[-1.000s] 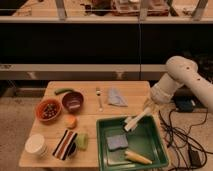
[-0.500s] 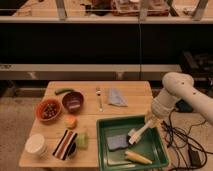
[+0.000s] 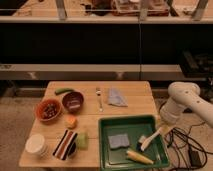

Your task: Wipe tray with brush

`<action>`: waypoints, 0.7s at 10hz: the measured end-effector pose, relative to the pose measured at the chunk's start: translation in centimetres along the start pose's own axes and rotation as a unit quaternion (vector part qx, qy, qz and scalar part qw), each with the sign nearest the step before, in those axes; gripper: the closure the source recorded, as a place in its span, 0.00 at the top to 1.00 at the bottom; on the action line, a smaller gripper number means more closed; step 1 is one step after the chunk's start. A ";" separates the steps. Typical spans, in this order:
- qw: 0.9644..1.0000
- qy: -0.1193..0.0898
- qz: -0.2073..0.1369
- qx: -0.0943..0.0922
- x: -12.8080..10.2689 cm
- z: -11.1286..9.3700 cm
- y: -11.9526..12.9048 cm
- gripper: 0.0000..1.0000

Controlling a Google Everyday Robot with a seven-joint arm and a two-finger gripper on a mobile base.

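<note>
Gripper [image 3: 160, 131] is hanging over the right rim of the tray [image 3: 106, 150], at about 3 o'clock from the tray's centre. The white arm [image 3: 177, 102] is reaching down to it from 1 o'clock, beyond the right edge of the table [image 3: 137, 90]. Its fingers are clenching the upper end of the brush [image 3: 150, 140]. The white handle is running out of the grip toward 8 o'clock and slanting down into the tray. The darker bristle head is sitting at the low end, inside the right half of the tray. Whether the bristles are touching the tray floor cannot be told. The tray is occupying the front right part of the table, at about 5 o'clock from the table's centre. Inside it, a grey-blue sponge [image 3: 118, 141] is lying flat at 9 o'clock from the bristle head, apart from it. A yellow object [image 3: 139, 157] is lying at 6 o'clock from the head, near the front rim. Outside the tray, a fork [image 3: 99, 97] and a folded cloth [image 3: 117, 97] are resting at 12 o'clock from it. Two bowls [image 3: 73, 101] are standing at 10 o'clock, and a light-green sponge block [image 3: 81, 140] is standing just beside the tray's left rim at 9 o'clock.
</note>
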 end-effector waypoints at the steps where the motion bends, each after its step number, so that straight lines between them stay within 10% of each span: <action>1: 1.000 0.008 0.017 0.003 1.5 -0.7 -0.2 0.00; 7: 0.999 -0.004 0.033 0.030 0.8 -1.2 -7.4 0.00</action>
